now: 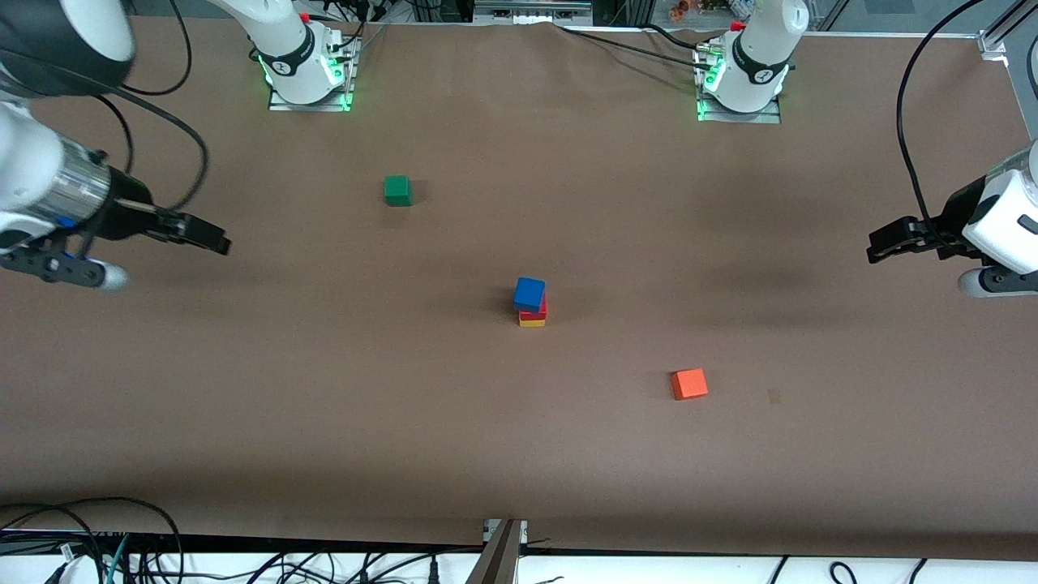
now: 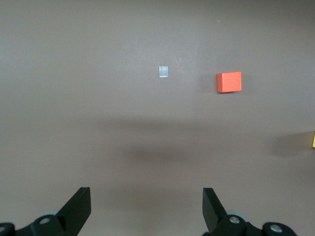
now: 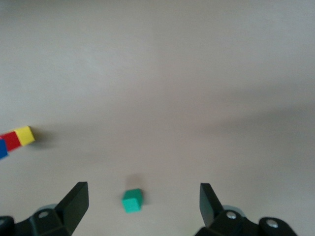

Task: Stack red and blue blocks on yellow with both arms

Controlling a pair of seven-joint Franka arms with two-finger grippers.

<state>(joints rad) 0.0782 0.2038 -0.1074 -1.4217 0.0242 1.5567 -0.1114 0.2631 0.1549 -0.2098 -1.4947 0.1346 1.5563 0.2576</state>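
A light orange-red matte cube is seen nearest the front camera, and a green matte cube is seen farthest. Between them, the bright blue cube is stacked on the deep red cube, which is stacked on the small yellow cube. The left gripper and the right gripper are held over bare table at their own ends, fingers wide apart and holding nothing.

table: brown | on it: yellow cube w/ stack, green cube, orange-red cube
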